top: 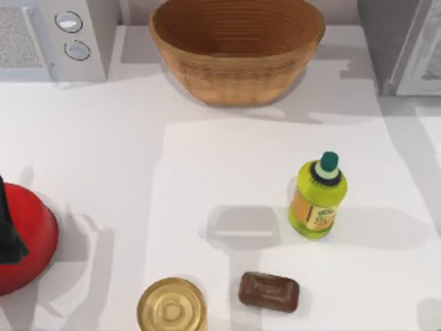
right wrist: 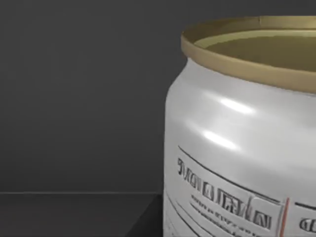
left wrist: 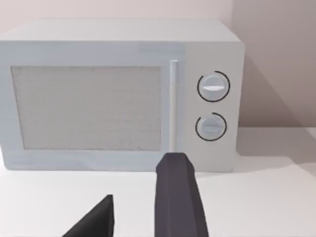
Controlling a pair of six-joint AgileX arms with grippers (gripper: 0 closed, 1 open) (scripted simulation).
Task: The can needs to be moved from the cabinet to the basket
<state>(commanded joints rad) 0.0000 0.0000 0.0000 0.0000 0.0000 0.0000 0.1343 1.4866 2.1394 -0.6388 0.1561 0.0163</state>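
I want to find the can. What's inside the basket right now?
Nothing that I can see: the basket shows only its bare woven inside, though its near wall hides part of the bottom. The can sits close before the right wrist camera, against dark walls.

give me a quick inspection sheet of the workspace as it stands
surface: white table, shadows across it
job's things: can upright, close to the right wrist camera against dark walls; basket at the far edge, nothing seen in it; cabinet at far right
clutter: green bottle upright; brown block; gold-lidded can; red object at left edge
grippers: left gripper faces the microwave, fingers apart, holding nothing
cables: nothing seen
surroundings: pale wall behind the microwave
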